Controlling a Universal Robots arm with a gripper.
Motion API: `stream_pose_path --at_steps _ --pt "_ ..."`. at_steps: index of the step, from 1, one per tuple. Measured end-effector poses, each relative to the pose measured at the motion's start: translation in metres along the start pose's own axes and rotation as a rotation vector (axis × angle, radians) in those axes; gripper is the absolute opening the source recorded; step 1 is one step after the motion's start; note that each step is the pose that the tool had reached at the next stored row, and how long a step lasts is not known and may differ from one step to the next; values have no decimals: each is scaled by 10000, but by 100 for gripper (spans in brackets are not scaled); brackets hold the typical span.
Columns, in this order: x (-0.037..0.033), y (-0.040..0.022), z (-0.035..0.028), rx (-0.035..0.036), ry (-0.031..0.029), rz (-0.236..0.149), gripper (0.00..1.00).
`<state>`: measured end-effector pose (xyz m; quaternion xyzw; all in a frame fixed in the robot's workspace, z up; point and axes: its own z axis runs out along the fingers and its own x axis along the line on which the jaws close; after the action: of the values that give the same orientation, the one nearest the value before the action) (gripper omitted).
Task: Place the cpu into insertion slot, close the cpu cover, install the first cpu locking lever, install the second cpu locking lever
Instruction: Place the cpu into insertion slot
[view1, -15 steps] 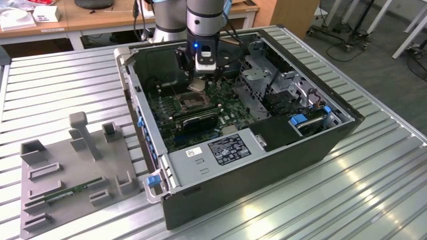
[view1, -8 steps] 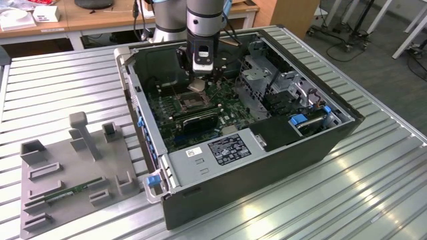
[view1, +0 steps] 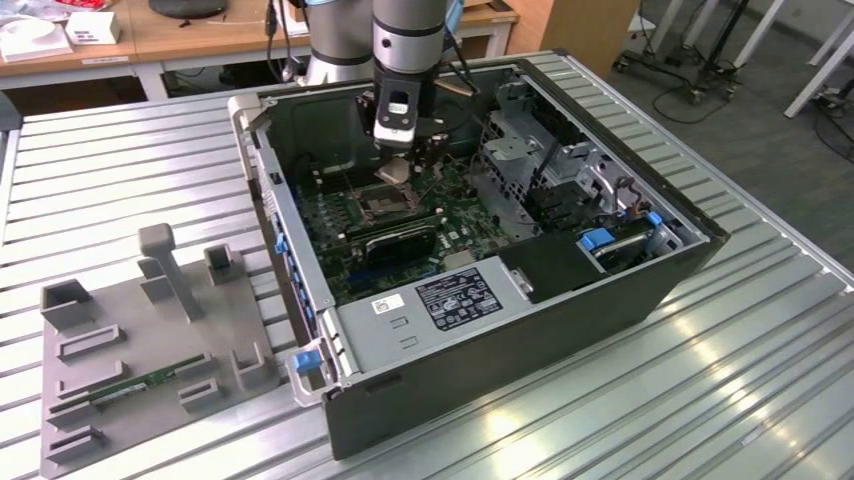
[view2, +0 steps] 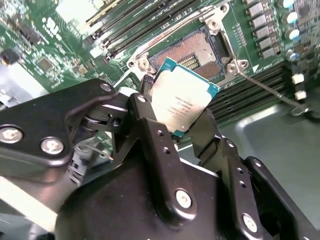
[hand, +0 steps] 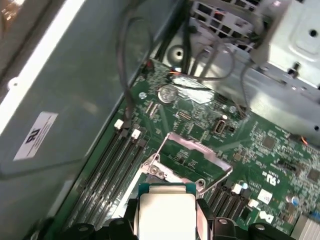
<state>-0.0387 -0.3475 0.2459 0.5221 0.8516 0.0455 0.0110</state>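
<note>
My gripper (view1: 400, 168) is shut on the cpu (view1: 396, 173), a small square chip with a tan-silver face, holding it tilted by two edges inside the open computer case. In the second wrist view the cpu (view2: 182, 100) hangs between the black fingers (view2: 145, 107), just above and beside the insertion slot (view2: 197, 49). The slot lies bare, showing its field of gold pins. In the exterior view the insertion slot (view1: 378, 206) is right below the chip. The cpu cover (hand: 200, 151) stands raised beyond the cpu (hand: 166, 215). A thin wire locking lever (view2: 265, 87) is swung out beside the slot.
Memory slots (view2: 135, 25) run along one side of the socket, and a long black block (view1: 400, 246) lies on the other. The case walls (view1: 287, 250), a drive cage (view1: 534, 160) and loose cables (hand: 130, 60) hem the arm in. A grey fixture tray (view1: 134, 350) lies at the exterior view's left.
</note>
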Motion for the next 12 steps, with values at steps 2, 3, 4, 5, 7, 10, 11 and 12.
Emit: stream_pose_path --at_steps 2,3,4,5,7,10,11,12 --pt "0 0 2 -10 -32 358 54" --pt "0 0 3 -16 -48 538 54" --pt "0 0 4 -21 -64 716 54" --pt "0 0 5 -26 -80 896 54" --pt "0 -1 6 -36 -112 1247 54" --pt "0 -1 6 -38 -119 1328 54" --pt "0 -1 6 -38 -119 1330 54" --pt "0 -1 6 -38 -119 1330 54"
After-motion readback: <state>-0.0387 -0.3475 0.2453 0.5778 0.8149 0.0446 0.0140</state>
